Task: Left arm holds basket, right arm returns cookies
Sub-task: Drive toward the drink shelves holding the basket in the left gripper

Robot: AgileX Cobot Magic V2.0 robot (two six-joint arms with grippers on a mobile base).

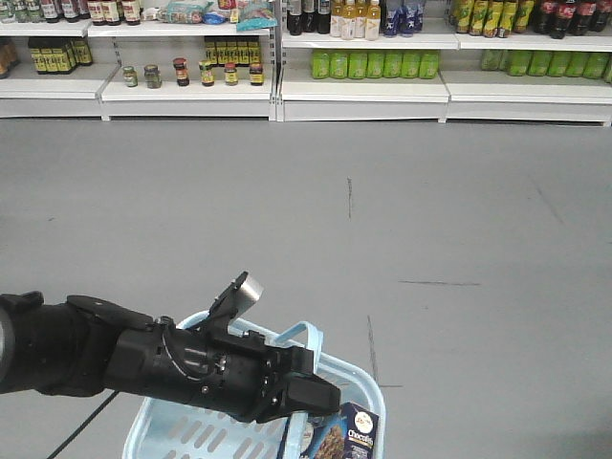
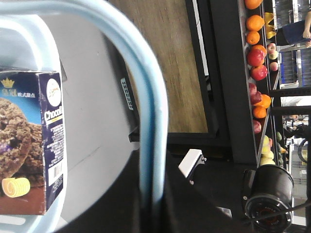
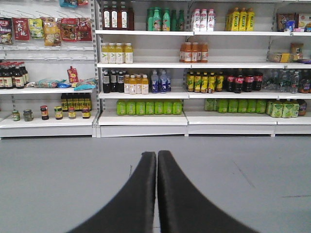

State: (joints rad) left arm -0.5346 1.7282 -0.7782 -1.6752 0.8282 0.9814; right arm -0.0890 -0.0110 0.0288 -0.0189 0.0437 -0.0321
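The light blue basket (image 1: pixel 182 430) hangs at the bottom of the front view, its loop handle (image 1: pixel 292 335) rising to my left gripper (image 1: pixel 311 392). In the left wrist view the handle (image 2: pixel 146 97) runs down between the black jaws of my left gripper (image 2: pixel 153 204), which is shut on it. The cookies (image 1: pixel 360 435), a dark navy box, stand upright inside the basket at its right end. They also show against the basket rim (image 2: pixel 34 34) as the cookies (image 2: pixel 34 141). My right gripper (image 3: pixel 156 154) is shut and empty, above the grey floor and facing the shelves.
White shelves (image 1: pixel 363 91) with bottles and jars line the far side, across open grey floor (image 1: pixel 382 220). The right wrist view shows the same shelving (image 3: pixel 146 119) straight ahead. A rack of fruit (image 2: pixel 257 58) and a wooden panel (image 2: pixel 170 63) appear in the left wrist view.
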